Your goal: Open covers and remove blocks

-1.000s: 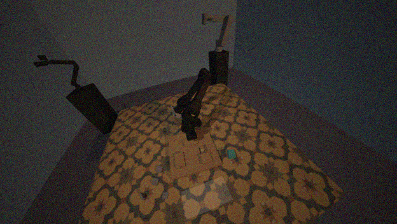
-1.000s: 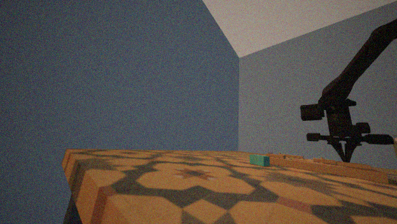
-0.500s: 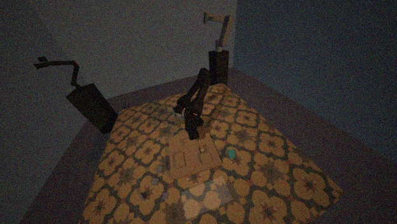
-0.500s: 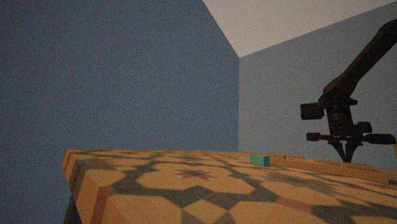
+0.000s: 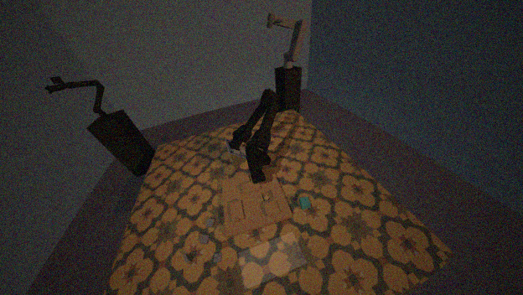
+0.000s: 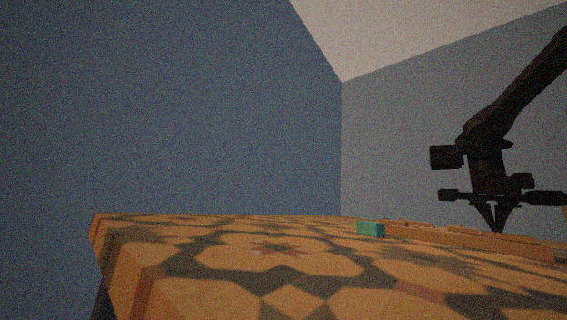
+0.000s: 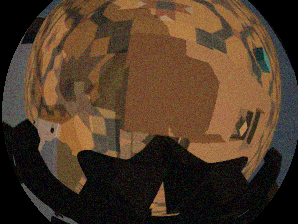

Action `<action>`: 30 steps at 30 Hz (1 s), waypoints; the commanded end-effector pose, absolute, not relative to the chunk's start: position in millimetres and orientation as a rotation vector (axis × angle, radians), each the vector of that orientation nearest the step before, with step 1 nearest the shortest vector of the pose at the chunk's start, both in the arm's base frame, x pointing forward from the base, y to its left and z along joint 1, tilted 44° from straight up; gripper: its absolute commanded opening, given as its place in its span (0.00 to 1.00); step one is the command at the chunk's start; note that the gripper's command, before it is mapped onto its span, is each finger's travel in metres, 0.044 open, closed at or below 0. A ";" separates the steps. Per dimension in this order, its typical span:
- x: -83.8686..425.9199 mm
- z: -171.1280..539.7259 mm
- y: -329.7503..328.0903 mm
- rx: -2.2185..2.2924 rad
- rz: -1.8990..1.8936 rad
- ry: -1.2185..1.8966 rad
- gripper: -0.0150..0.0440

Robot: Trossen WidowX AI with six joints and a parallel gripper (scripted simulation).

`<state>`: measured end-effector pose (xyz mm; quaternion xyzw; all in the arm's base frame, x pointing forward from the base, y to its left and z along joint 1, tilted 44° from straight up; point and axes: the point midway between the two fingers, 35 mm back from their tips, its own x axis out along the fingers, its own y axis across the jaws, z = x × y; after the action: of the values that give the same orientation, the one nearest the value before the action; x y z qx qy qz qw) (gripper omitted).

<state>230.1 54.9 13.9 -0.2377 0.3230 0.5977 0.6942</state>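
Note:
The wooden puzzle board (image 5: pixel 251 221) (image 6: pixel 459 239) (image 7: pixel 232 92) lies flat on the patterned table. Recesses and low raised strips show on it; how each cover stands is too dark to tell. A small opening (image 5: pixel 266 197) (image 7: pixel 243 128) with a yellowish patch shows on its right side. A teal block (image 5: pixel 304 203) (image 6: pixel 370 228) (image 7: pixel 262 61) rests on the table to the right of the board, clear of it. My gripper (image 5: pixel 258 181) (image 6: pixel 498 231) (image 7: pixel 160 137) is shut and empty, its tips low over the board's far part. The arm's shadow and fingers hide part of the board.
A pale object (image 5: pixel 235 149) (image 7: pixel 48 131) lies behind the board. Small greyish patches (image 5: pixel 210 222) show left of the board, and a pale rectangle (image 5: pixel 272 260) in front. Two other arms stand on dark pedestals (image 5: pixel 121 140) (image 5: pixel 288 88) beyond the table.

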 end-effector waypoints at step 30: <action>229.6 37.9 58.4 -0.519 1.341 0.719 0.25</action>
<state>226.4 60.8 33.4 -0.2291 0.3263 0.6015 0.6922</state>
